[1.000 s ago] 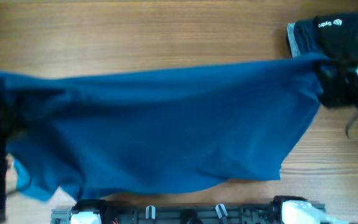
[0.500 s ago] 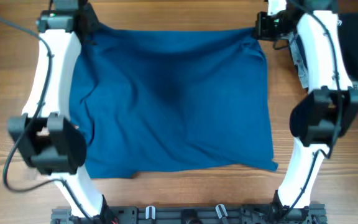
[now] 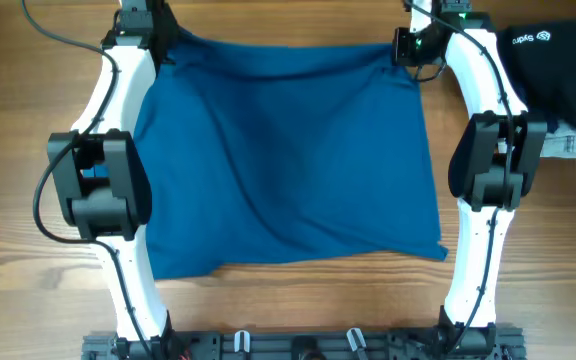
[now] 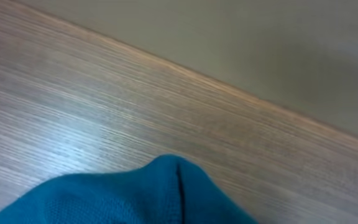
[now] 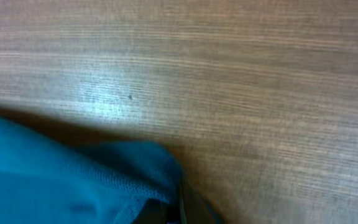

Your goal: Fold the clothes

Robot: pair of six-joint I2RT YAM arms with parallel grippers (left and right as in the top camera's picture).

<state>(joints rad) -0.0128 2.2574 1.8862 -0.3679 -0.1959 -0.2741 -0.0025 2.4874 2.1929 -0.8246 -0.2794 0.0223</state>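
The mid-blue garment (image 3: 283, 155) lies spread across the middle of the wooden table, wrinkly, its near edge uneven. My left gripper (image 3: 153, 40) is shut on its far left corner, and the blue cloth (image 4: 160, 196) bunches over the jaws in the left wrist view. My right gripper (image 3: 405, 45) is shut on the far right corner; the cloth (image 5: 73, 183) covers most of the fingers in the right wrist view. Both held corners sit low at the far side of the table.
A dark navy garment with a white logo (image 3: 558, 70) lies at the far right, close to the right arm, with a pale piece (image 3: 568, 143) beneath it. The arm bases and a rail (image 3: 298, 343) line the near edge.
Both arms have carried the held corners from the near side to the far side, drawing the garment flat. In the last half second they moved slightly farther and the cloth smoothed out.
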